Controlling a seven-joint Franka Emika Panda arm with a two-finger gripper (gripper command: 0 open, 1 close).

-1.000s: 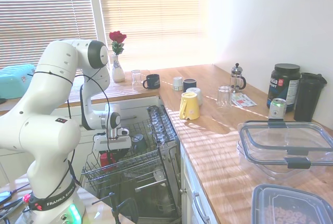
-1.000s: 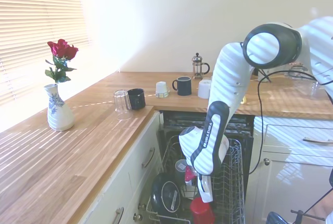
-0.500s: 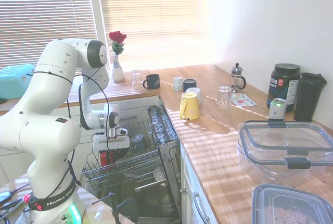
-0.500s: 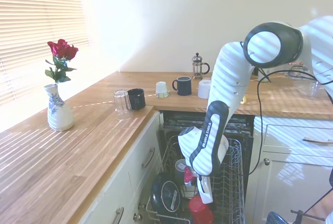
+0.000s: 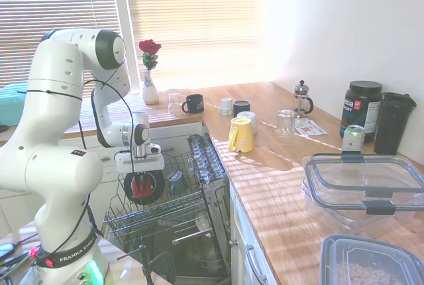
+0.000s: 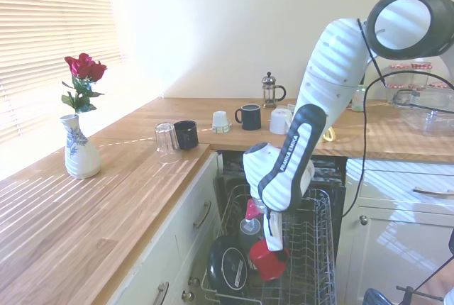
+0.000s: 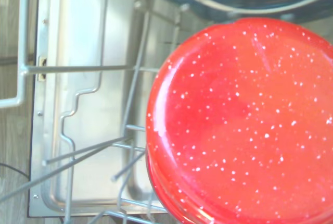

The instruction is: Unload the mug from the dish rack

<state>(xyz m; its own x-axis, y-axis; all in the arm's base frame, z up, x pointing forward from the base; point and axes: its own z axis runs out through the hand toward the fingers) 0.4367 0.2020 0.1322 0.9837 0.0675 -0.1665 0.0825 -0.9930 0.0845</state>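
The mug was held by the hand, whose fingers were seen closed on it. It was carried clear above the wires of the dish rack, which was pulled out of the open dishwasher below the table. In the first exterior view the mug was seen just under the hand, in front of a round black item standing in the dish rack. In the wrist view the mug's red surface, speckled with white, was seen close up, with rack wires and the dishwasher's metal floor beneath. A grey cup was seen resting in the rack near the held mug. On the table a yellow mug, a vase with a red rose, a French press and several cups were set well apart from the rack.
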